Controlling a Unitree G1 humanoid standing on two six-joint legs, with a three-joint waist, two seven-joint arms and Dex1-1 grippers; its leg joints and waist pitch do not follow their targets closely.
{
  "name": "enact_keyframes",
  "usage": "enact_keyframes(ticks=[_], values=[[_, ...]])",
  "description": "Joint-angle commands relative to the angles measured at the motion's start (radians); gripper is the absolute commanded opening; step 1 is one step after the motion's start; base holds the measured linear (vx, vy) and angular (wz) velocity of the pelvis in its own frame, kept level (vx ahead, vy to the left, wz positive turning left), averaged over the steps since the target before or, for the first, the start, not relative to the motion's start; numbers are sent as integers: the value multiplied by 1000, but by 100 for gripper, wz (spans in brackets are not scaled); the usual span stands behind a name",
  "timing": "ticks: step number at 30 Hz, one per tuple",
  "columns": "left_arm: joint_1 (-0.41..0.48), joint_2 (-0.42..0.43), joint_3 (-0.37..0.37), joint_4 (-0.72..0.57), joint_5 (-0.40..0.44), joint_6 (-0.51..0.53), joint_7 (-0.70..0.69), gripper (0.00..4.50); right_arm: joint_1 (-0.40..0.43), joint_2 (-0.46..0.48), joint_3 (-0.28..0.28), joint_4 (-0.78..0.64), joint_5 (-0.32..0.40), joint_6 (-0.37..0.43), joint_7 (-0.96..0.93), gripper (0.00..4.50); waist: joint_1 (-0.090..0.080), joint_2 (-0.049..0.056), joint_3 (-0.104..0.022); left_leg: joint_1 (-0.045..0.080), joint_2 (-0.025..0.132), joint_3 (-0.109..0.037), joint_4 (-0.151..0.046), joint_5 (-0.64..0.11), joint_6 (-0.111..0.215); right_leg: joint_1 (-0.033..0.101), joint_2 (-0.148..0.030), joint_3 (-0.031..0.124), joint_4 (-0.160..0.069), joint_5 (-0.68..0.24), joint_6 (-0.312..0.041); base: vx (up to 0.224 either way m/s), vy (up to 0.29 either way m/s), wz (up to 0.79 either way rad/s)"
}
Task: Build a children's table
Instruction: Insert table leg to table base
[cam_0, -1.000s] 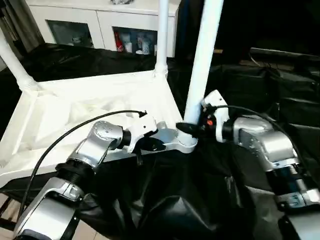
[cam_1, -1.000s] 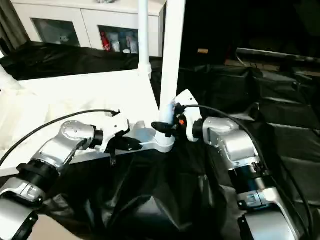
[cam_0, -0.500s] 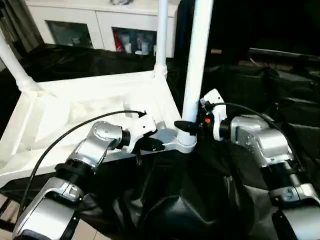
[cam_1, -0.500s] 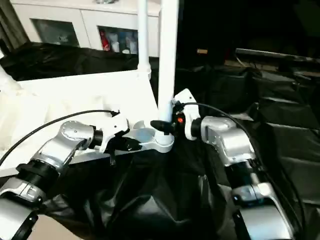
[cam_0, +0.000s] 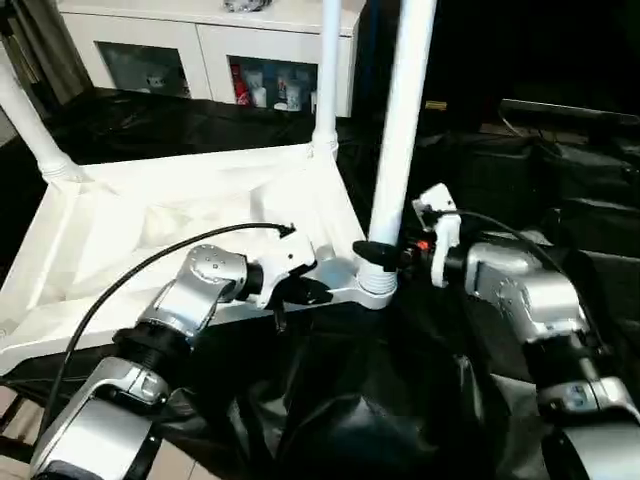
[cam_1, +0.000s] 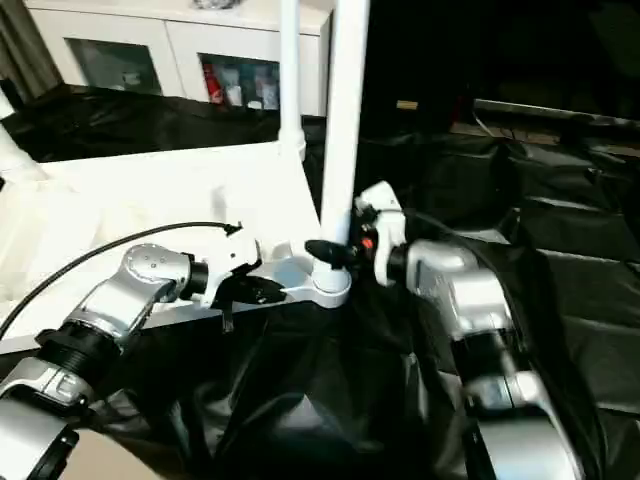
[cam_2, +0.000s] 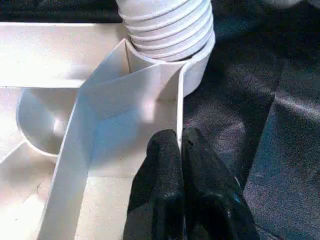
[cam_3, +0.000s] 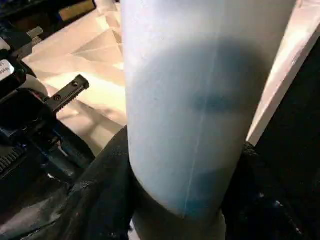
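The children's table top (cam_0: 170, 215) lies upside down on black sheeting, ribbed underside up. Two legs stand in its far right socket (cam_0: 326, 70) and left socket (cam_0: 25, 115). A third leg (cam_0: 400, 130) stands in the near right corner socket (cam_0: 372, 290), and its ribbed end (cam_2: 167, 22) shows seated there. My right gripper (cam_0: 375, 252) is shut on this leg just above the socket, with black fingers (cam_3: 105, 200) on both sides of the tube (cam_3: 200, 100). My left gripper (cam_0: 305, 292) is shut on the top's thin rim wall (cam_2: 177, 115) beside that socket, fingers (cam_2: 167, 165) pinching it.
White cabinets (cam_0: 200, 50) with glass doors stand behind the table top. Crumpled black sheeting (cam_0: 350, 400) covers the surface in front and to the right (cam_0: 560, 180). A black cable (cam_0: 150, 265) loops over my left forearm.
The leg in my right gripper has kept its slight rightward lean, and my right forearm has shifted. My left gripper has stayed on the rim.
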Motion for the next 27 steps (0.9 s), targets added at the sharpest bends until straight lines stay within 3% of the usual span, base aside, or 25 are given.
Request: enact_keyframes(ticks=[1,4,7,8,11,14,18,27], values=[[6,6,21,0,-3,-8,8,0,61,-3,2,41,-22,13,-32,189,8,10,-83,2,38,-9,-61,-85,53,74,-79,60,-71,-110,-225,0,0,0],[2,5,26,7,-4,-8,12,0,103,16,-32,29,-5,-26,-61,189,6,7,-79,2,36,-10,-65,-114,43,74,-76,57,-78,-160,-212,0,0,0],[-3,3,27,16,-2,-10,14,0,137,37,-62,26,7,-70,-82,189,6,11,-75,7,36,-10,-69,-152,33,73,-78,56,-89,-228,-192,0,0,0],[-6,3,27,21,-1,-11,14,0,154,49,-76,23,15,-86,-91,189,7,20,-74,10,36,-13,-72,-165,26,74,-78,55,-91,-253,-185,0,0,0],[-12,2,28,29,1,-11,16,0,193,69,-94,10,32,-110,-99,189,5,16,-74,14,37,-13,-76,-181,25,74,-78,55,-97,-264,-176,0,0,0],[-16,0,27,35,5,-12,22,0,235,69,-68,-46,17,-138,-98,189,5,16,-75,11,37,-14,-77,-160,34,76,-76,55,-93,-226,-182,0,0,0],[-18,-1,30,39,6,-13,31,0,256,60,-29,-107,-17,-167,-109,189,5,14,-72,11,36,-14,-79,-165,32,75,-77,55,-98,-276,-162,0,0,0],[-14,-5,29,43,10,-20,36,0,259,57,41,-156,-67,-182,-118,189,3,13,-71,11,37,-14,-81,-171,33,72,-78,56,-101,-290,-153,0,0,0]])
